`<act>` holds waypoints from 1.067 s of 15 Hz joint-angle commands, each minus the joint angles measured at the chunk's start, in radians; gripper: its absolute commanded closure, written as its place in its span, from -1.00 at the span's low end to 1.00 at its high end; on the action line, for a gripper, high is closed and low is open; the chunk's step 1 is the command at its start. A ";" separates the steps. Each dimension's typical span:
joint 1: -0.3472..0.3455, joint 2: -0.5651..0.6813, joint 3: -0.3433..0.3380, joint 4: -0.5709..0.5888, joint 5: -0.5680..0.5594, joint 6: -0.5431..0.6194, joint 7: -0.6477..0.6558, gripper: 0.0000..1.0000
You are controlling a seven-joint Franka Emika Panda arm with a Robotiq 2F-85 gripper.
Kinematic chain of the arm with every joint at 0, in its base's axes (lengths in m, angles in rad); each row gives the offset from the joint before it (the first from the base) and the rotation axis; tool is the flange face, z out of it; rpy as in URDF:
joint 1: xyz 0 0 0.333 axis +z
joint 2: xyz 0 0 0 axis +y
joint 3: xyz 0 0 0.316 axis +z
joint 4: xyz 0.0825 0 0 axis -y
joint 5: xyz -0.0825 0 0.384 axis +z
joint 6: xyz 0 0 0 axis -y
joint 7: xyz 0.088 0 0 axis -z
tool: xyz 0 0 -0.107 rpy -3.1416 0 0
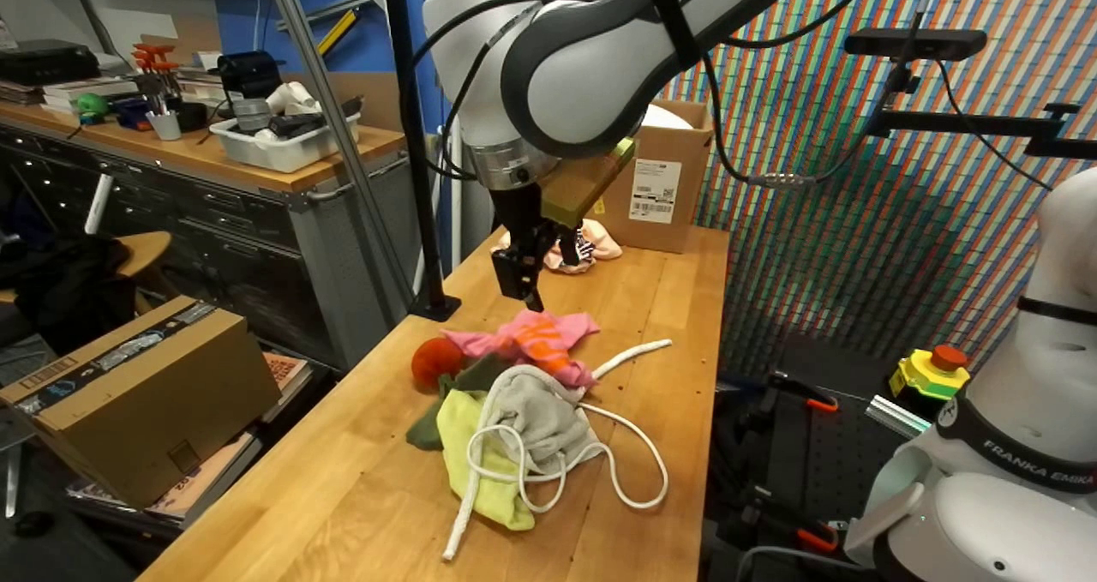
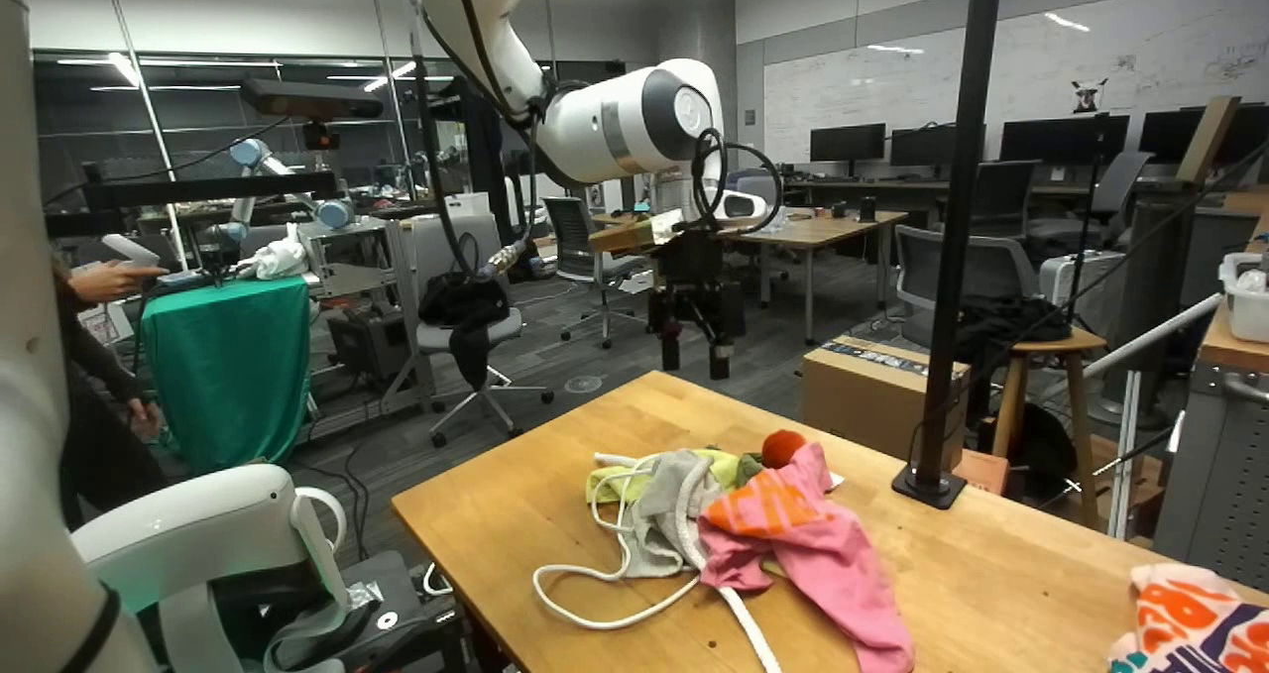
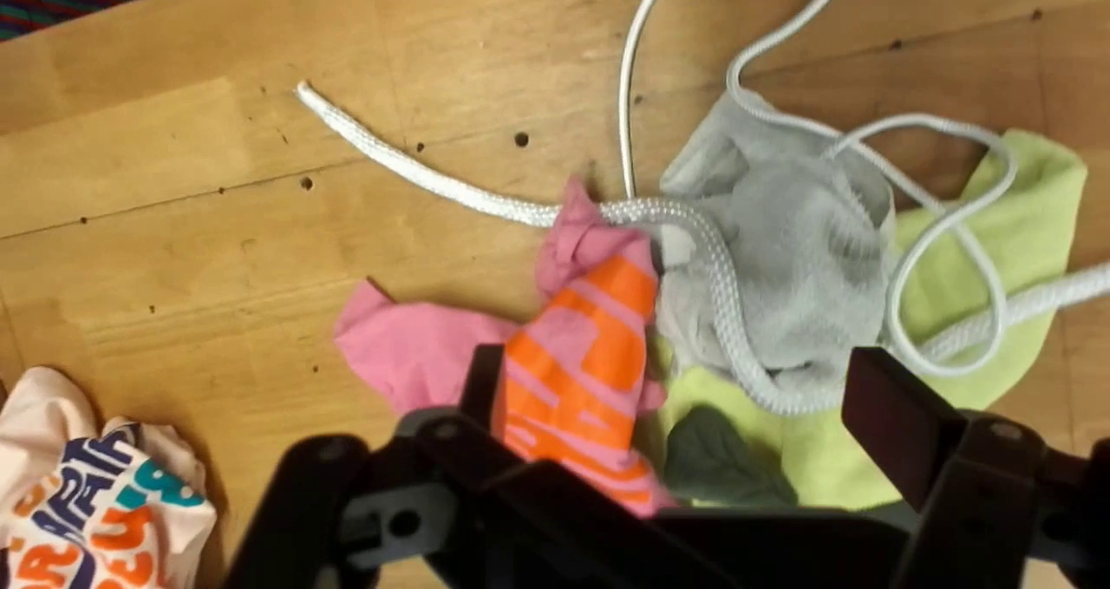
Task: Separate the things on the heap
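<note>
A heap lies on the wooden table. It holds a pink cloth with orange print (image 1: pixel 553 335), a grey cloth (image 1: pixel 540 415), a lime cloth (image 1: pixel 497 501), a dark green cloth (image 1: pixel 426 430) and a red ball (image 1: pixel 437 362). A thick white rope (image 3: pixel 434 181) crosses the grey cloth and passes under a pink fold. A thin white cord (image 1: pixel 664 479) loops over the grey and lime cloths. The ball is out of the wrist view. My gripper (image 3: pixel 676 376) is open and empty above the heap; it also shows in an exterior view (image 2: pixel 695 361).
A cream printed cloth (image 3: pixel 95 502) lies apart from the heap, near a cardboard box (image 1: pixel 673 192) at one table end. A black post (image 2: pixel 932 485) stands on the table's edge. A white robot arm (image 1: pixel 986 513) stands beyond the opposite edge.
</note>
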 commanded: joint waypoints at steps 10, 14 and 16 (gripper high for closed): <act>0.051 0.118 0.044 0.097 0.143 0.012 -0.134 -1.00; 0.037 0.210 0.015 0.196 0.140 0.052 -0.149 -1.00; 0.025 0.261 -0.007 0.246 0.140 0.069 -0.159 -1.00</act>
